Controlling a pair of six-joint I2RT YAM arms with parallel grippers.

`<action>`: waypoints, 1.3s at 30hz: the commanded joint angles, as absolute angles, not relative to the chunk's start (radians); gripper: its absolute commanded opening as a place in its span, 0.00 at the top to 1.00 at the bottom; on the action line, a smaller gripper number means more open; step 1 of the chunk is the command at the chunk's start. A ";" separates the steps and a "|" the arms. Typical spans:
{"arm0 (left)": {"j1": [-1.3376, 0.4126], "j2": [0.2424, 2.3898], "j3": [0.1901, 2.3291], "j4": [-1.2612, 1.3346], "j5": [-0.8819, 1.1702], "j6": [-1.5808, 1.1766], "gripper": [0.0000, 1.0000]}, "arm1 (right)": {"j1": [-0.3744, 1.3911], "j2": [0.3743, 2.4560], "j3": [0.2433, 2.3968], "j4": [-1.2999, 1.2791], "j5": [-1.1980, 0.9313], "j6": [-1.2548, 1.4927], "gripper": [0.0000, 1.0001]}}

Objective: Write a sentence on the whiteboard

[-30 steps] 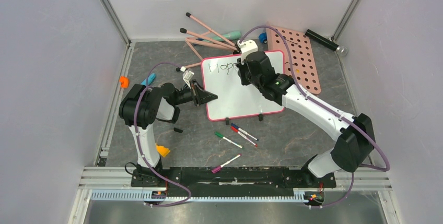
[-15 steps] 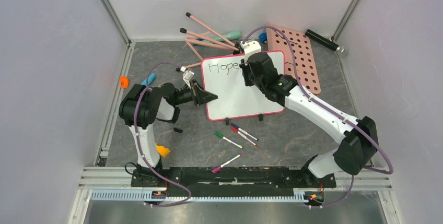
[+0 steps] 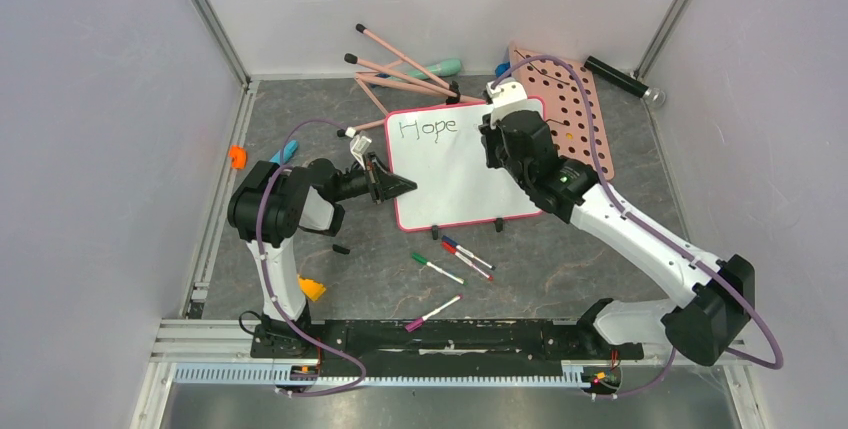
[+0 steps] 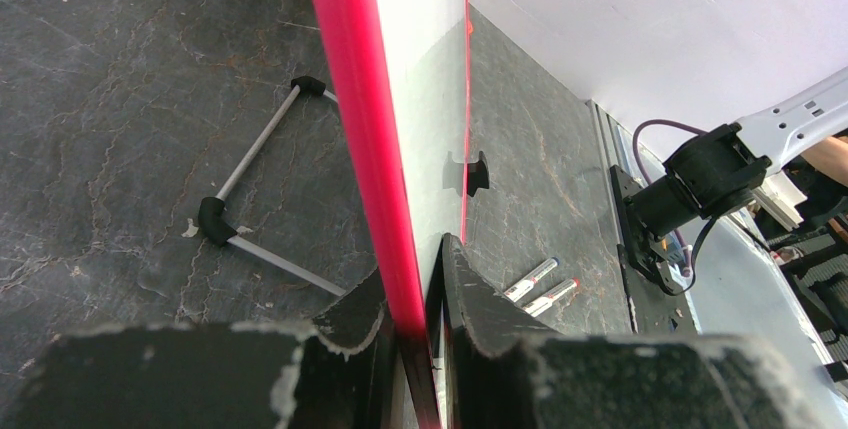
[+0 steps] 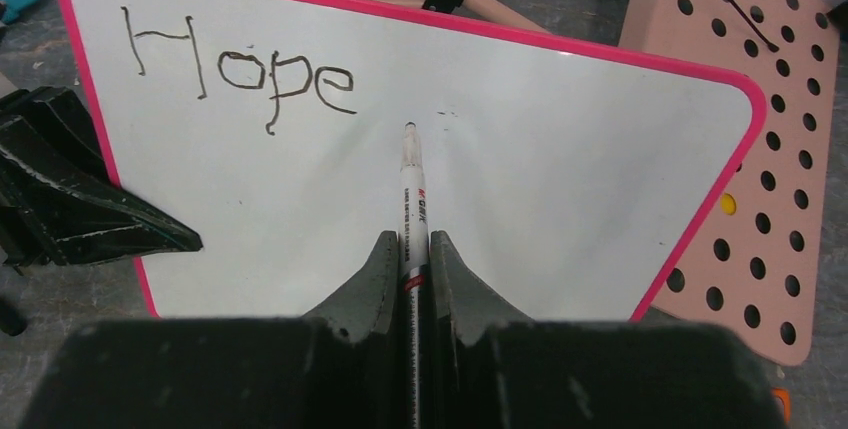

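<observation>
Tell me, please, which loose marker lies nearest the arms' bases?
The pink marker, alone by the base rail; the green marker, blue marker and red marker lie nearer the whiteboard.

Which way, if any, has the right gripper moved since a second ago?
Yes. The right gripper has slid rightward along the whiteboard near its top edge, off the word Hope, toward the pink perforated panel.

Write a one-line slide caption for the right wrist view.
Right gripper holds a marker over the whiteboard, its tip just right of the written word "Hope".
</observation>
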State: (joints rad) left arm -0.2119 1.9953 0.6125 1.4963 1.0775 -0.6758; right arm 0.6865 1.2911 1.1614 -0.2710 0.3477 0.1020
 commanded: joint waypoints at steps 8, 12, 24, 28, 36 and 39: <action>-0.222 1.988 0.628 1.557 1.087 -0.570 0.97 | 0.648 1.279 1.150 -0.205 0.399 0.092 1.00; -0.222 1.990 0.629 1.557 1.088 -0.571 0.97 | 0.621 1.270 1.136 -0.183 0.344 0.084 1.00; -0.222 1.993 0.637 1.557 1.096 -0.579 0.98 | 0.595 1.255 1.117 -0.170 0.327 0.039 1.00; -0.222 1.995 0.639 1.557 1.095 -0.582 0.98 | 0.591 1.242 1.093 -0.146 0.326 0.031 1.00; -0.222 1.995 0.639 1.557 1.090 -0.586 0.98 | 0.582 1.266 1.108 -0.126 0.298 0.038 1.00; -0.221 1.995 0.639 1.557 1.089 -0.586 0.98 | 0.581 1.274 1.116 -0.119 0.300 0.041 1.00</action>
